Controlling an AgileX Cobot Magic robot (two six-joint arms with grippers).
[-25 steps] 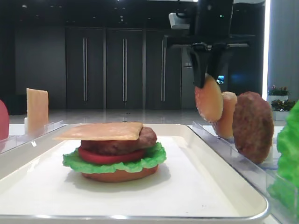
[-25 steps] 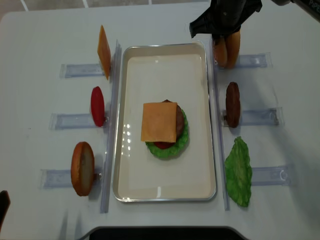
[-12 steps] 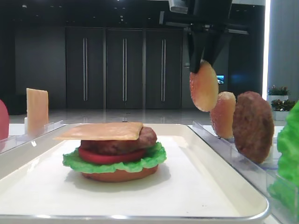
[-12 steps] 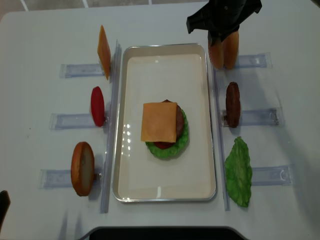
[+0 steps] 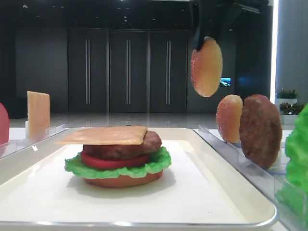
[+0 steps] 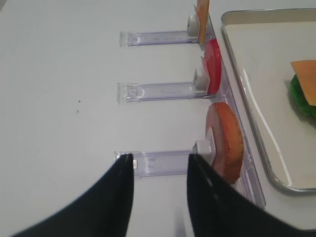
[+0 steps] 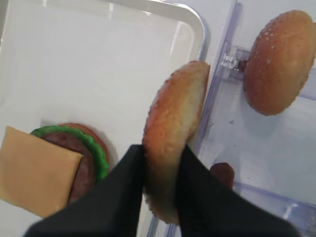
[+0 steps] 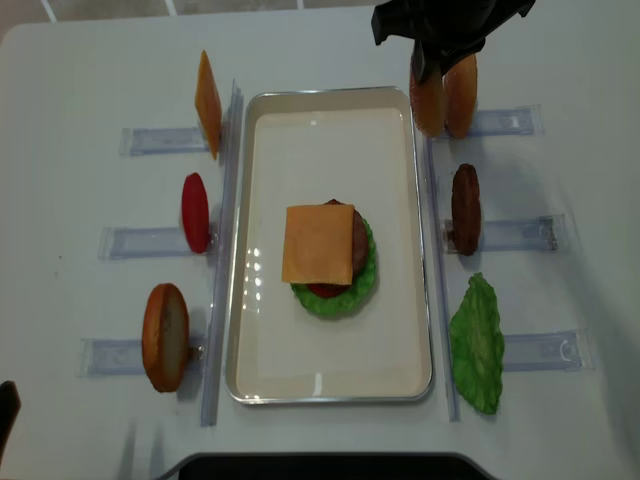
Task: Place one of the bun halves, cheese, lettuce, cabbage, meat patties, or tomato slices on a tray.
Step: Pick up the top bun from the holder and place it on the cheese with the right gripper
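Note:
My right gripper [image 7: 163,150] is shut on the edge of a domed, sesame-speckled top bun [image 7: 173,113]. The bun hangs on edge in the air [image 5: 206,67] over the white tray's far right rim [image 8: 415,130]. On the tray [image 5: 144,207] lies a stack: bottom bun [image 5: 122,180], lettuce [image 5: 159,163], tomato [image 5: 113,161], meat patty [image 5: 120,150] and a cheese slice [image 8: 318,243] on top. My left gripper [image 6: 160,158] hovers open and empty over the table, beside a brown bun [image 6: 226,140] in its rack.
Clear racks flank the tray. The left ones hold a cheese slice [image 8: 207,103], a tomato slice [image 8: 195,212] and a bun [image 8: 165,336]. The right ones hold another bun [image 8: 461,95], a patty [image 8: 465,208] and a lettuce leaf [image 8: 477,342].
The right gripper has lifted the top bun up out of its rack and carried it slightly left, toward the tray. The left gripper has not moved.

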